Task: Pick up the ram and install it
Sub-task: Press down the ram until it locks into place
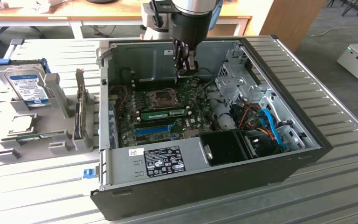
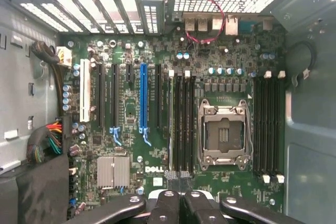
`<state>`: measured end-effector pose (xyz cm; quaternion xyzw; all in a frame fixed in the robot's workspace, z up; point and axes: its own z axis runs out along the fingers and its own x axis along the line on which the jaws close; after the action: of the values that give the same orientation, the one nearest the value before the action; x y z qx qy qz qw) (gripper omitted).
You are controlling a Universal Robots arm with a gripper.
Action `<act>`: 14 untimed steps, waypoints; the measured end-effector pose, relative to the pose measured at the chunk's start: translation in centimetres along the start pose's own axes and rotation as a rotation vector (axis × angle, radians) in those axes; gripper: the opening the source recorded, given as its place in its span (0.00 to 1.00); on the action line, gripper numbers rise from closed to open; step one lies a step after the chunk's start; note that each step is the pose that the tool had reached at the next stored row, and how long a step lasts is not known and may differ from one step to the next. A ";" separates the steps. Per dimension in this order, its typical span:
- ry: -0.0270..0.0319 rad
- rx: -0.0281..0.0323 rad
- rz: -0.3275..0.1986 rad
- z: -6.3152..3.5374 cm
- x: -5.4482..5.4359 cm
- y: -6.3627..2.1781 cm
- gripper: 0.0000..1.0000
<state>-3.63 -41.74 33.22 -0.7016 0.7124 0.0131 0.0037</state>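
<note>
Ram (image 1: pixel 164 113) is seen seated in a slot of the motherboard (image 1: pixel 195 122), between the CPU socket (image 1: pixel 164 98) on its far side and the blue slot (image 1: pixel 151 130) on its near side, inside the open computer case (image 1: pixel 216 186). The gripper (image 1: pixel 187 65) is poised above the board's far part, fingers pressed together on nothing. Installation is judged nearly or fully done. Any further press would call for the end latches to be checked. At the exterior view's left, a hard drive (image 1: pixel 28 86) is stored upright in a grey holder (image 1: pixel 58 93).
</note>
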 end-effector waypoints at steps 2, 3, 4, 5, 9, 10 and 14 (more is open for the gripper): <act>-0.0014 0.0000 0.000 0.01 0.0 -0.47 0.11; -0.0021 0.0000 0.000 0.00 0.0 -0.74 0.11; -0.0029 0.0000 0.000 0.00 0.0 -1.01 0.11; -0.0039 0.0000 0.000 0.01 0.0 -1.27 0.11; -0.0081 -0.0001 0.000 0.04 0.0 -2.15 0.11; -0.0092 -0.0001 0.000 0.04 0.0 -2.36 0.11; -0.0118 -0.0002 0.000 0.05 0.0 -2.82 0.11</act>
<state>-0.81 -41.73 33.12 -0.7017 0.7123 0.0173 0.0078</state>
